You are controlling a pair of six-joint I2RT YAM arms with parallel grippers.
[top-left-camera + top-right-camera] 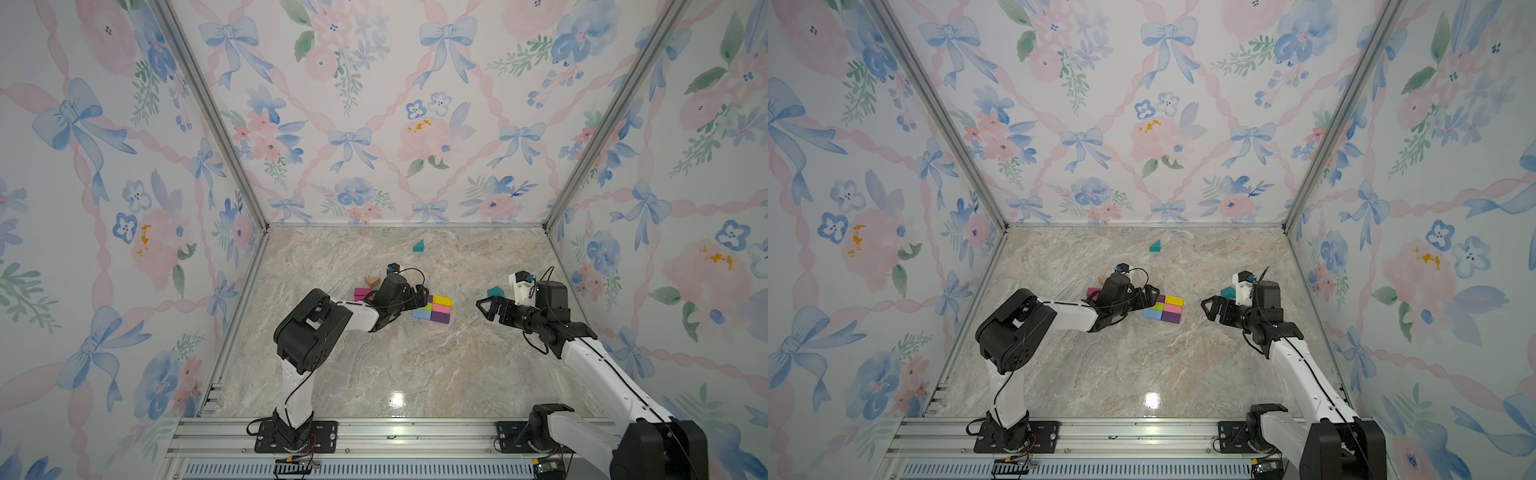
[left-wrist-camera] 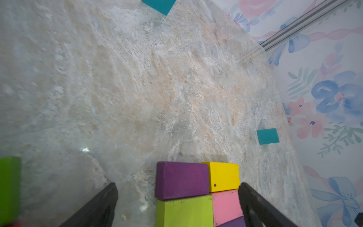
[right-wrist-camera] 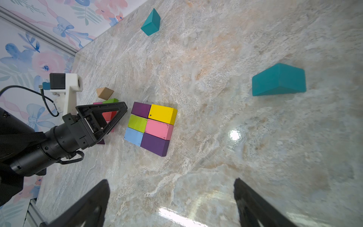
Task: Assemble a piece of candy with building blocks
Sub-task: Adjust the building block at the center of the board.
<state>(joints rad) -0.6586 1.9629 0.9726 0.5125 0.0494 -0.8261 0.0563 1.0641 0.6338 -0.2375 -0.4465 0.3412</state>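
Glossy marble-pattern tabletop (image 1: 374, 365) boxed by floral bow-print walls (image 1: 374, 104); aluminium rail (image 1: 374, 432) along front edge. Bare stretch front and centre. Flat two-by-three slab of matte building bricks (image 3: 151, 127) mid-table: purple, yellow, lime, pink, light blue, purple, sides touching. Teal triangular prism (image 1: 418, 246) near back wall; second teal prism (image 3: 279, 79) beside right gripper (image 3: 171, 182), spread wide, empty. Left gripper (image 2: 177, 184) spread wide at slab's edge, holding nothing.

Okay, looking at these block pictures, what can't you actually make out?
Loose magenta, green and red blocks: the left gripper covers most of them in both top views; count unclear.
Teal prism: partly hidden behind the right wrist camera in both top views.
Green block: cut off by the left wrist view's edge.
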